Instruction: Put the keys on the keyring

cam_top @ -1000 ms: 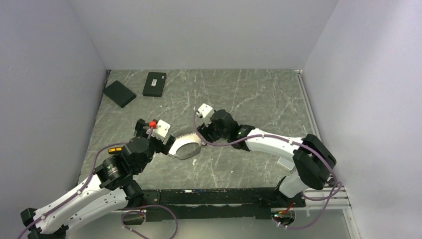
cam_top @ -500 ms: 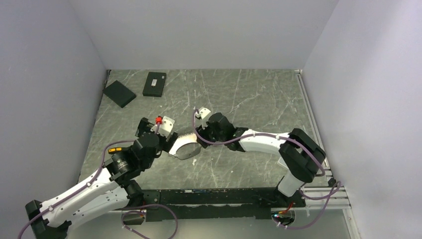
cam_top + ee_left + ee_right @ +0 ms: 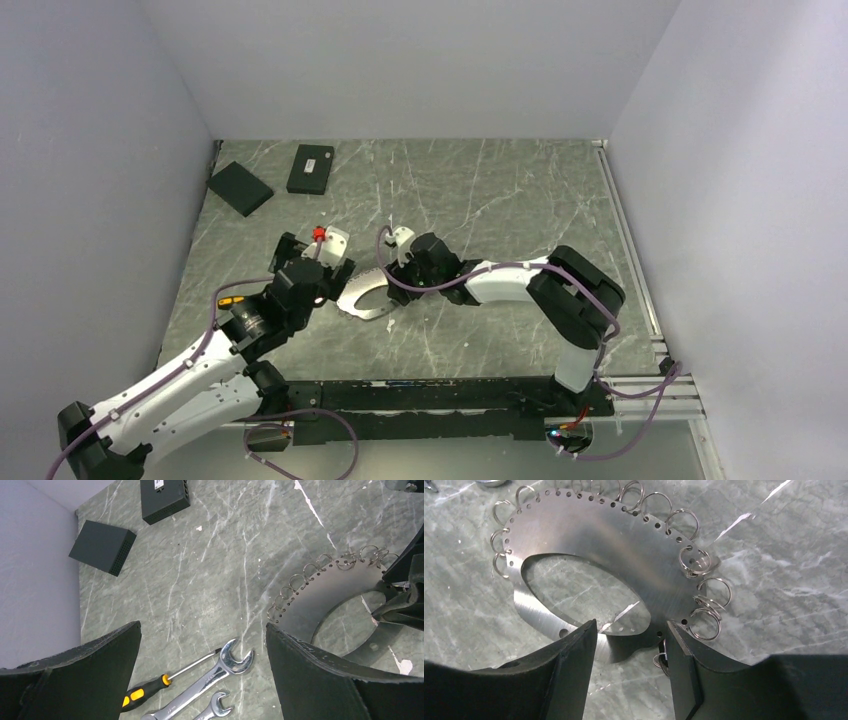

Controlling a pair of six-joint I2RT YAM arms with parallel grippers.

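Observation:
The keyring is a flat, hoop-shaped metal plate lying on the marble table. Holes run along its outer edge, and small split rings hang from them. The keys are out of view. My right gripper is partly open and straddles the plate's near rim. One small ring sits against its right finger, and nothing is visibly clamped. My left gripper is wide open and empty, just left of the keyring. In the top view the two grippers flank the plate.
Under the left gripper lie a large wrench, a smaller wrench and a black-and-yellow screwdriver. Two black boxes sit at the far left of the table. Grey walls enclose the table on three sides.
The right arm has reached further left, onto the plate's near rim, and its jaws have narrowed. The left gripper has moved slightly lower. The plate has shifted a little to the left.

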